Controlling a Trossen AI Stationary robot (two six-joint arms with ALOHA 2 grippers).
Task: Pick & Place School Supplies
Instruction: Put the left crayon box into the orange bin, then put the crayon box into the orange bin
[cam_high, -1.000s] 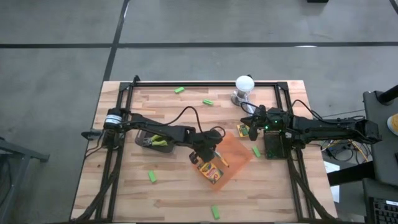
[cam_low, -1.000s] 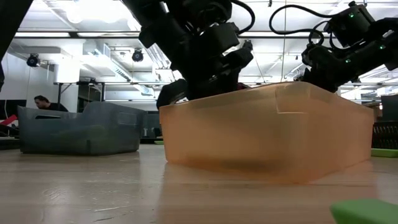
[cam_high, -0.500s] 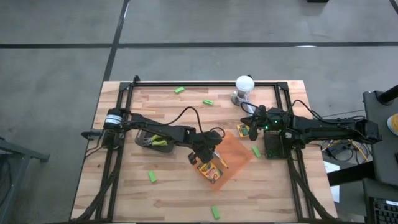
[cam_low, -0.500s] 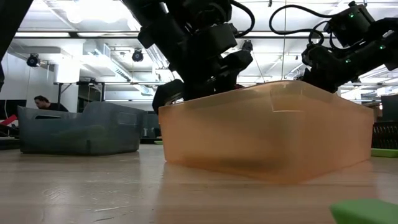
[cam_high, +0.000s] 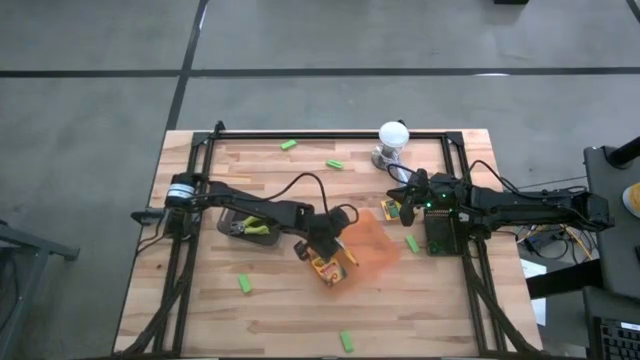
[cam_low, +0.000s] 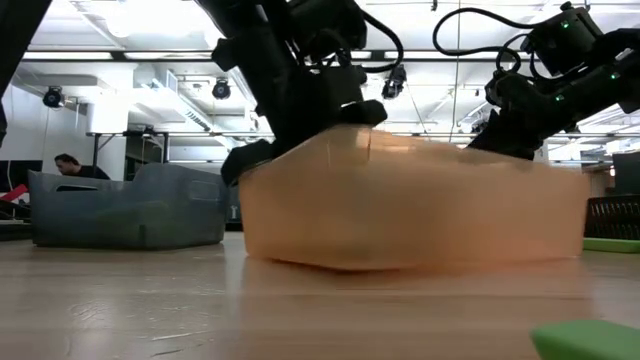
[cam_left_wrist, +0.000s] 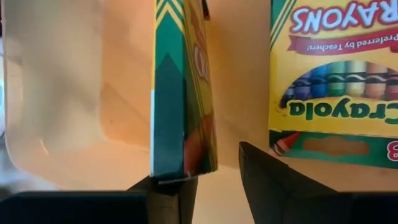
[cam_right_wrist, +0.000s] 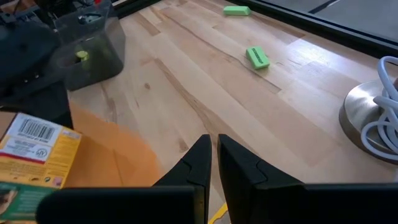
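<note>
Left gripper (cam_high: 322, 256) sits over the orange tray (cam_high: 372, 240) at bench (cam_high: 280, 310) centre, its fingers (cam_left_wrist: 273, 180) partly open, one touching an upright crayon box (cam_left_wrist: 180, 93); grip unclear. Second crayon box (cam_left_wrist: 333, 74) lies flat beside it. Right gripper (cam_right_wrist: 212, 163) has fingers closed, empty, near the lamp base (cam_right_wrist: 367, 124).

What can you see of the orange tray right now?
The tray is translucent orange plastic, rectangular and walled. It sits askew near the middle of the wooden table. Two crayon boxes are in it, one lying flat and one on its edge. The left gripper reaches into it, and the right gripper waits shut beside it.
</note>
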